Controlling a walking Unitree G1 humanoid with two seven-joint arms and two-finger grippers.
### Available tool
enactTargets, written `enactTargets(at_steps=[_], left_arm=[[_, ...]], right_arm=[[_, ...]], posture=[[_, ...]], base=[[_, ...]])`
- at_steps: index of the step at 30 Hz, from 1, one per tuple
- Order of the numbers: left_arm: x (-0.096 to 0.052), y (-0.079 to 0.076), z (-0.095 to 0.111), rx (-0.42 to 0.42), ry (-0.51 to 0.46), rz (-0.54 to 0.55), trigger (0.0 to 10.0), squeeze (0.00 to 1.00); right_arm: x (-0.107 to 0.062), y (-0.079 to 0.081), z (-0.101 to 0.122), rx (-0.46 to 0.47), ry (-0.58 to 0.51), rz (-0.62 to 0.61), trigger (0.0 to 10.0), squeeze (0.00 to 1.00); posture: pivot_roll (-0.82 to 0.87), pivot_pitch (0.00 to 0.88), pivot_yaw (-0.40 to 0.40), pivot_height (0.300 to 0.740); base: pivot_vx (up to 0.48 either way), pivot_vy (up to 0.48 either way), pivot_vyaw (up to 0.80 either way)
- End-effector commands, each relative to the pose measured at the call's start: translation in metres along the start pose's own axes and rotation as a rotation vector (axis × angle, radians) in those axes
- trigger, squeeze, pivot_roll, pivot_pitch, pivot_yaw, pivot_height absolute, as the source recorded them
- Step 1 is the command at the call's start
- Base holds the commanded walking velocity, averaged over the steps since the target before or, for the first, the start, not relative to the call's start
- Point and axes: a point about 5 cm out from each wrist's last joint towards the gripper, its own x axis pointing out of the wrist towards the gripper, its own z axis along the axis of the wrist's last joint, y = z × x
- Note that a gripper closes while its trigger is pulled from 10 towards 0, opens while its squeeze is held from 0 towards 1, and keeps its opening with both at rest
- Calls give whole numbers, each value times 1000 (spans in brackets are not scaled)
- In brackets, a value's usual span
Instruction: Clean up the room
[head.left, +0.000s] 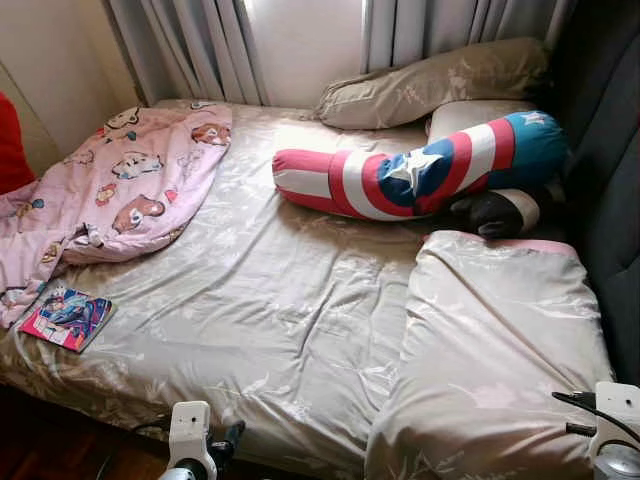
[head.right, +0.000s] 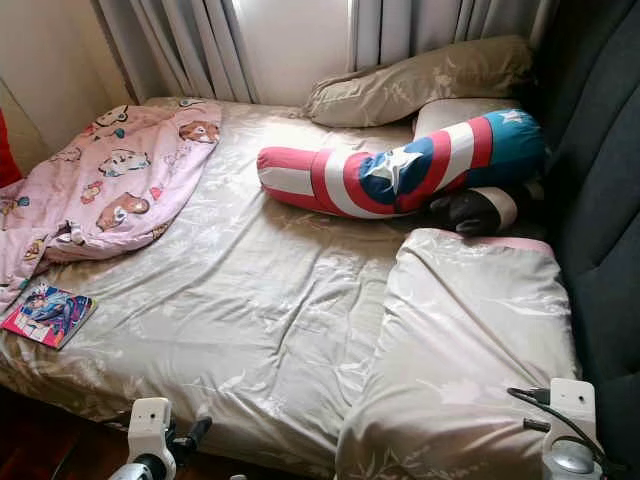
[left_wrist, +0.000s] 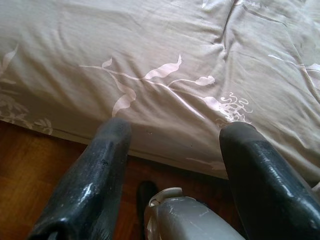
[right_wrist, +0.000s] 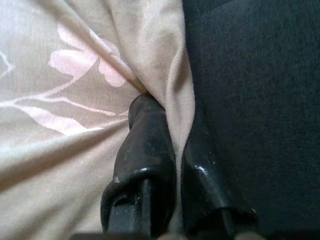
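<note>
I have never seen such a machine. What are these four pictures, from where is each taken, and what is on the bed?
This is a walking humanoid robot tidying a bedroom. The two wide pictures come from the two eyes of a camera on its head, looking down at a bed. On it lie a pink cartoon blanket, a comic book, a long striped star bolster, a beige pillow and a folded beige duvet.

The other two pictures come from cameras on the wrists. The left gripper hangs before the bed's edge, jaws open and empty. The right gripper has its jaws pinched on a fold of the beige duvet, beside a dark upholstered surface.
</note>
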Motion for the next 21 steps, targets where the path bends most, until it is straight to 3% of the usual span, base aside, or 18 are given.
enactTargets(at_steps=[1,9,10,11,15,16,17,18,21], left_arm=[[-4,6,-5,11,27,10,10000,0],[-5,6,-13,6,67,12,10000,0],[-5,6,-13,4,70,13,10000,0],[-5,6,-13,2,74,14,10000,0],[-4,5,-13,-1,83,15,10000,0],[-4,5,-13,-3,85,16,10000,0],[-4,5,-13,-4,87,16,10000,0],[-4,5,-14,-4,89,16,10000,0],[-4,5,-14,-4,91,14,10000,0]], right_arm=[[2,-13,4,-40,-17,-82,10000,0],[1,-15,4,-92,-44,-142,10000,0],[1,-16,5,-106,-48,-152,10000,969],[1,-19,7,-139,-62,-169,10000,1000],[2,-22,14,-220,-112,-202,10000,1000],[2,-23,16,-228,-120,-211,10000,584],[2,-23,17,-230,-124,-216,10000,584],[2,-23,17,-230,-126,-219,10000,0],[1,-21,19,-213,-138,-211,10000,0]], posture=[[54,49,21,690],[57,53,26,690],[57,56,27,690],[58,56,27,690],[57,56,28,690],[56,56,28,690],[56,56,28,690],[56,56,28,690],[56,55,28,690]], base=[[0,0,0],[0,0,0],[0,0,0],[0,0,0],[0,0,0],[0,0,0],[0,0,0],[0,0,0],[0,0,0]])
